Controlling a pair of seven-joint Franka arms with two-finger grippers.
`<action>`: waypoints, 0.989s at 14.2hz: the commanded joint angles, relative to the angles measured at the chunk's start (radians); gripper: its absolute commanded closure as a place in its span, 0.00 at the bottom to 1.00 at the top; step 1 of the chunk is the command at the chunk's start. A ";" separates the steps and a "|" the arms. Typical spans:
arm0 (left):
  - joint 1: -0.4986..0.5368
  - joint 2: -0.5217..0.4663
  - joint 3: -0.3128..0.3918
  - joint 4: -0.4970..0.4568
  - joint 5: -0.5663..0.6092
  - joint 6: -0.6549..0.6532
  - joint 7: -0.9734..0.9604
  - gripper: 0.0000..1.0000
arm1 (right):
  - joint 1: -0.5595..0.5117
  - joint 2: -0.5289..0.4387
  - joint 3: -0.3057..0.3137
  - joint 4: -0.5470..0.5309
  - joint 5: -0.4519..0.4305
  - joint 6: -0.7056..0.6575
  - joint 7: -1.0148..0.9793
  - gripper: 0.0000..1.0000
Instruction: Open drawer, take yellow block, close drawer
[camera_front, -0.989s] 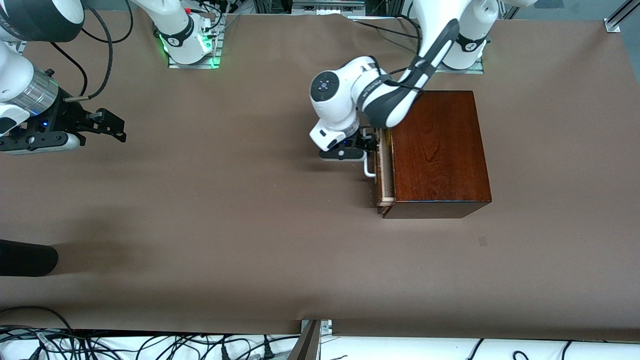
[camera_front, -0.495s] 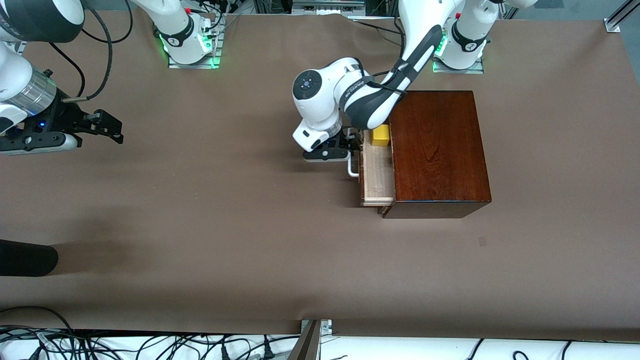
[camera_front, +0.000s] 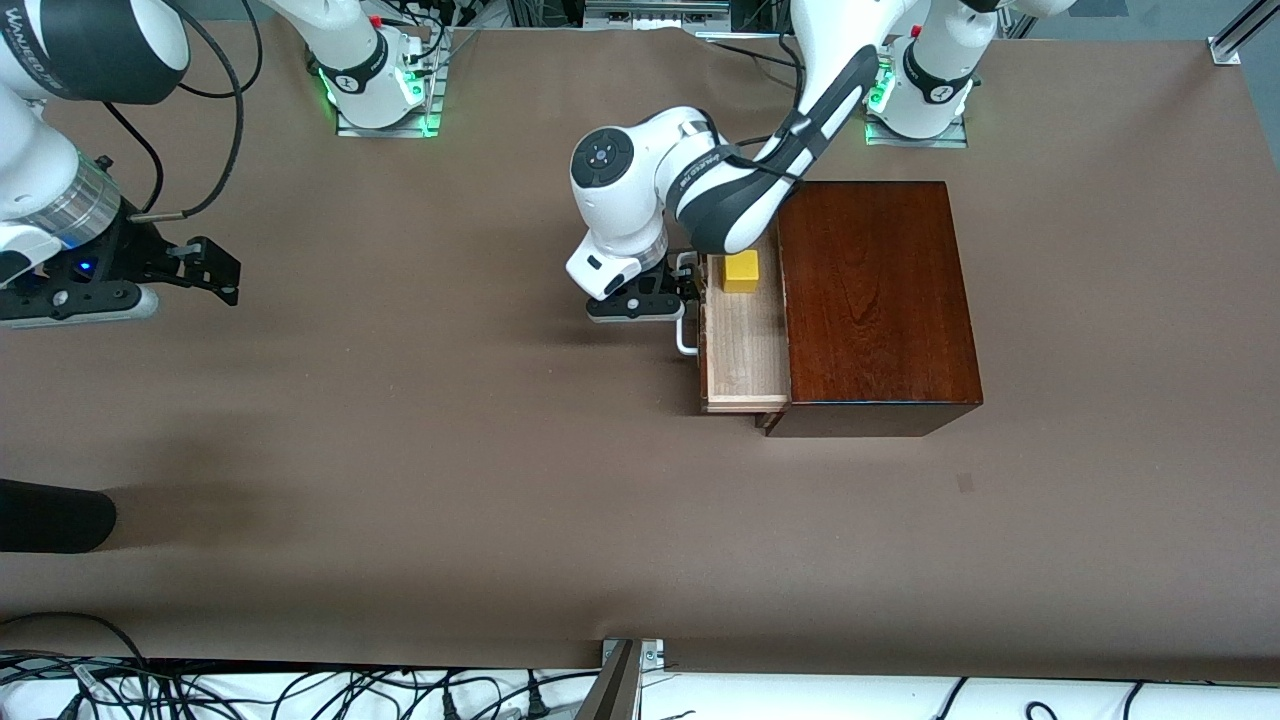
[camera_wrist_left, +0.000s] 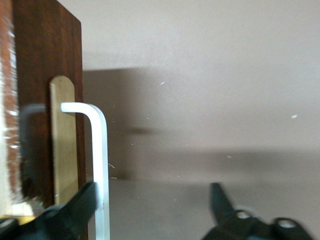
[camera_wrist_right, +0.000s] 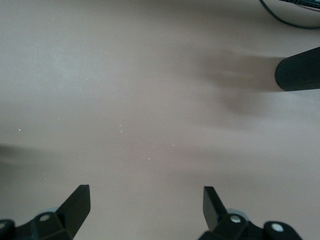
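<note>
Drawer: pulled partway out of the dark wooden box, its pale tray open to the table.
Yellow block: small bright cube in the drawer's half farthest from the front camera.
Left gripper: low at the white handle, fingers spread wide, one hooked inside the bar.
Right gripper: waits over bare table at the right arm's end, fingers wide.
</note>
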 joint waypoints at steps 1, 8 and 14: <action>0.044 -0.084 -0.004 0.012 -0.078 -0.052 0.019 0.00 | 0.004 -0.013 -0.008 0.022 -0.002 -0.031 0.018 0.00; 0.323 -0.275 0.007 0.017 -0.068 -0.300 0.489 0.00 | 0.002 -0.024 -0.025 0.017 0.084 -0.037 0.023 0.00; 0.550 -0.367 -0.002 0.015 -0.106 -0.337 0.715 0.00 | 0.002 -0.047 -0.015 0.011 0.104 -0.089 0.012 0.00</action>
